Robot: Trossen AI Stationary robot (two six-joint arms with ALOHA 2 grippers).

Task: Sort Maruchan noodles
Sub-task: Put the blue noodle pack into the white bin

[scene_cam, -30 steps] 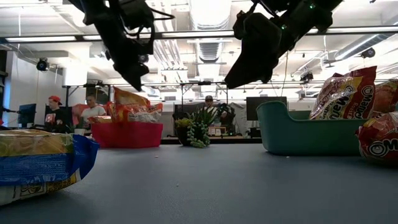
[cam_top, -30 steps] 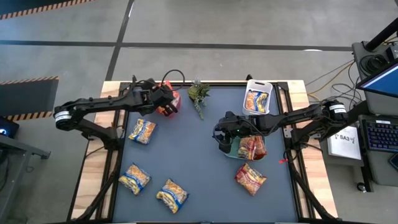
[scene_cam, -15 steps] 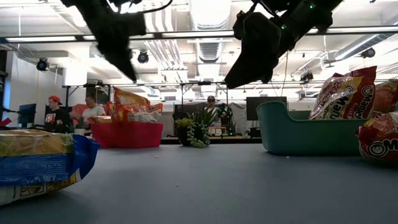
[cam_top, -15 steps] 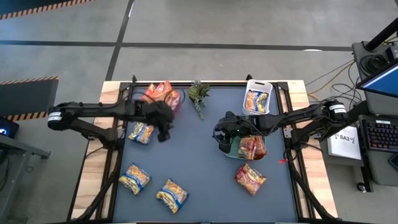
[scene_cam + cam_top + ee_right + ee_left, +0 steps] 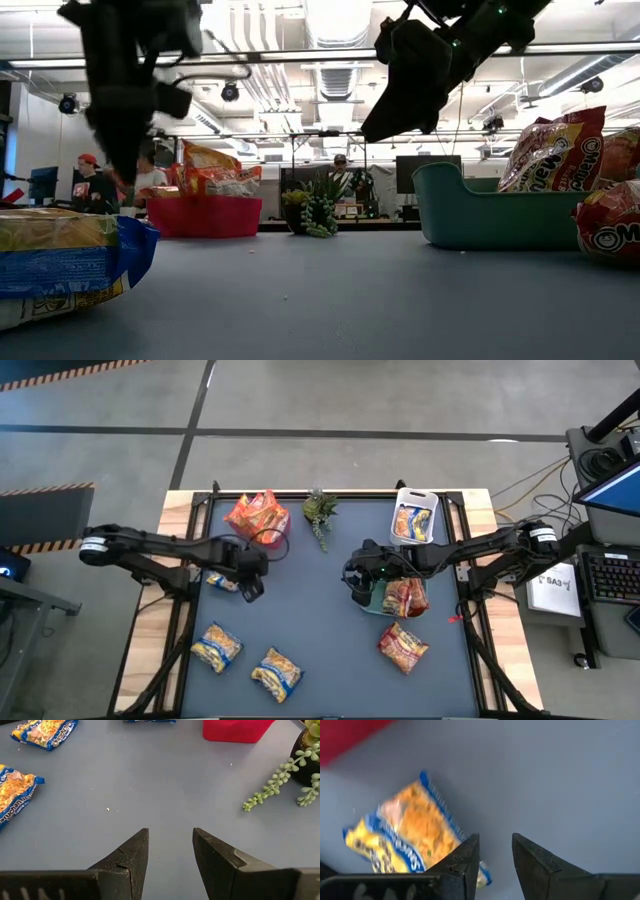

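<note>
From above, the plant [image 5: 319, 512] sits at the far edge of the desk [image 5: 320, 630] and makes a handy marker: to its left a red bin [image 5: 258, 517] holds orange-red packets, to its right a white tray [image 5: 414, 517] holds one yellow packet. The left pincer [image 5: 251, 588] hangs low over the desk, left of the plant and nearer the front, right at a yellow-and-blue packet [image 5: 222, 578] (mostly covered by the arm). Two more yellow-and-blue packets [image 5: 216, 647] lie toward the front left. The right pincer [image 5: 354, 582] hovers right of the plant by a teal bin [image 5: 378, 600] holding red packets, with another red packet [image 5: 403, 646] lying nearer the front. At desk height, the plant [image 5: 320, 208] stands mid-distance, the red bin [image 5: 203, 215] to its left, the teal bin [image 5: 483, 214] to its right, and people stand in the room behind. The left wrist view shows its fingers [image 5: 465, 857] parted and empty, a yellow-and-blue packet [image 5: 407, 840] just beyond them. The right wrist view shows fingers [image 5: 135, 852] parted over bare desk, nothing between them.
</note>
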